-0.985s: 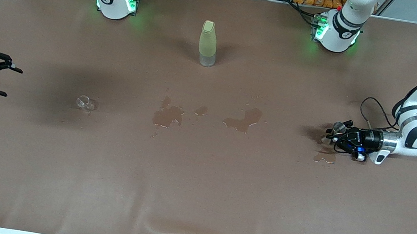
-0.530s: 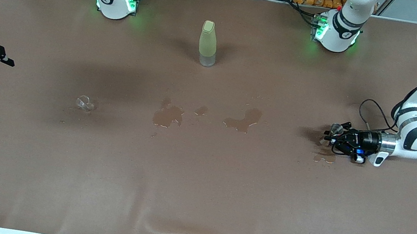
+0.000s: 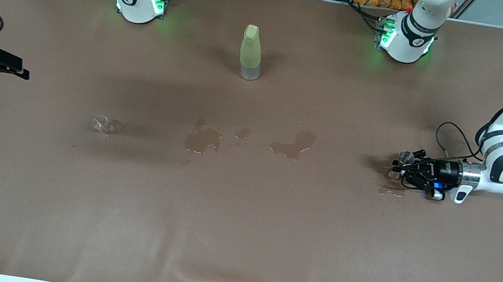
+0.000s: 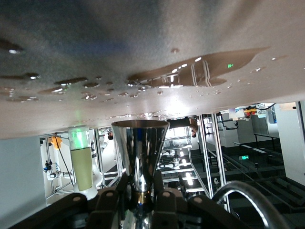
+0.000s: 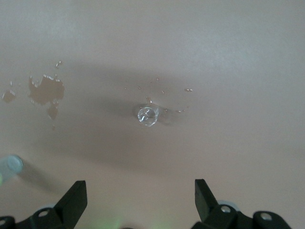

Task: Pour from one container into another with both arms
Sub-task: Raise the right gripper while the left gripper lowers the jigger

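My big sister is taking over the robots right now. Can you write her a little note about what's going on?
Left end effector: shut on the metal jigger cup, low over the table at the left arm's end, beside a puddle.
Right end effector: open, empty, up over the right arm's end.
Glass cup: on the table toward the right arm's end, not held.
Yellow-green bottle: upright near the bases.
Done: metal cup gripped. Spills mid-table.
Left: grab the glass cup, bring the cups together, pour.

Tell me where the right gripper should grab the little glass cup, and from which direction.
Probably grip the glass cup across its side wall, coming straight down from above. It stands upright and alone on the table, and the right gripper has its fingers open wider than the cup.
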`<state>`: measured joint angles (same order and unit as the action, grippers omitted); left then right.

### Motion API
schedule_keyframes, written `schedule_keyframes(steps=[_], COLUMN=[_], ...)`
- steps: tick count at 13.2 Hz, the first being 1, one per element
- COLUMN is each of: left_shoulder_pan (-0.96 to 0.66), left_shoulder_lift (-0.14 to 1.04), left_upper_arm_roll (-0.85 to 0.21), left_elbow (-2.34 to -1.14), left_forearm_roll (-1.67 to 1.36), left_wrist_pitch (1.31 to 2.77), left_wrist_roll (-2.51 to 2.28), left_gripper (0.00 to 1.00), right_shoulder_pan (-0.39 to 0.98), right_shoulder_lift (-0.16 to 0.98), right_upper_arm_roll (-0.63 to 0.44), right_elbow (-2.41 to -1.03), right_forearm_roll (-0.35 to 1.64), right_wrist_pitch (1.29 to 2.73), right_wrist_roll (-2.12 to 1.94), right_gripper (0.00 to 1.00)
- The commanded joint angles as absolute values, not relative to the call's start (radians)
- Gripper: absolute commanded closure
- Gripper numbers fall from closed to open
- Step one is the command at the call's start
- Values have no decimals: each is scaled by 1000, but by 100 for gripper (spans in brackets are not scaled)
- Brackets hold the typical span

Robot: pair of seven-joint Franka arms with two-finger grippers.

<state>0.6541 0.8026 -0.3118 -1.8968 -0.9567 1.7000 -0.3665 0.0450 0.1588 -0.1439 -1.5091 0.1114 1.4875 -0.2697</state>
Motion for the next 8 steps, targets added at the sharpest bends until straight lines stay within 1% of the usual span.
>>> schedule_keyframes(steps=[1, 3, 4, 5, 7, 8], left_shoulder_pan=[647, 647, 646, 644, 641, 640], left_shoulder_lift=[773, 773, 775, 776, 776, 776], left_upper_arm_roll=[-308, -308, -308, -308, -308, -308], left_elbow=[-1911, -1911, -1911, -1911, -1911, -1911], left_forearm_roll=[-939, -939, -939, -939, -939, -939], left_wrist_pitch=[1709, 1710, 1712, 1713, 1718, 1718], left_wrist_roll=[-405, -407, -408, -407, -408, -408], left_gripper=[99, 96, 93, 92, 88, 87], right_shoulder_pan=[41, 45, 38, 43, 45, 44], right_shoulder_lift=[143, 146, 147, 146, 144, 141], right_upper_arm_roll=[-97, -97, -98, -95, -45, -26], right_elbow=[-1490, -1477, -1477, -1473, -1470, -1467], right_forearm_roll=[69, 63, 54, -1, -134, -144], right_wrist_pitch=[1471, 1482, 1512, 1550, 1557, 1555], right_wrist_roll=[-126, -83, -63, -67, -71, -60], right_gripper=[0, 0, 0, 0, 0, 0])
